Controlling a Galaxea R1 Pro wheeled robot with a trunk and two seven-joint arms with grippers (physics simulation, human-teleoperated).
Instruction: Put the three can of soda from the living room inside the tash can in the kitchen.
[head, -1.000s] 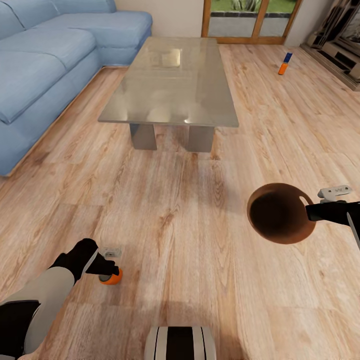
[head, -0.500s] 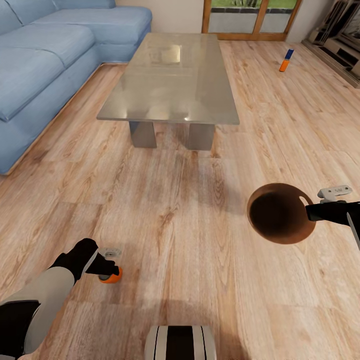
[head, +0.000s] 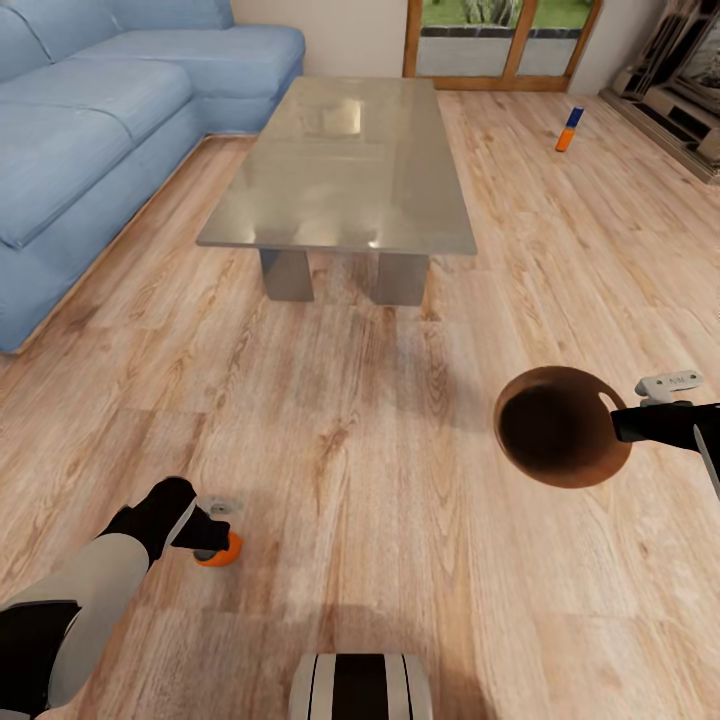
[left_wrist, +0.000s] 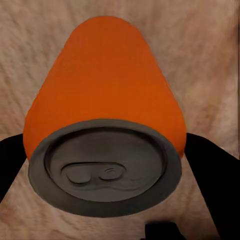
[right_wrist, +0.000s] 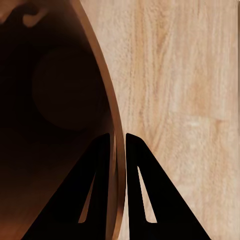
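Your left gripper (left_wrist: 107, 165) has its jaws clamped on an orange soda can (left_wrist: 102, 100) low over the wood floor (head: 380, 480); your right gripper (right_wrist: 118, 145) pinches the rim of the trash can (head: 560, 425). Open floor lies between them. Beyond stand the glass-topped table (head: 340, 170), the sofa (head: 80, 130) and two cans, one blue, one orange.

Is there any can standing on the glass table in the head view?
No, the glass table is bare; two cans stand on the floor beyond it.
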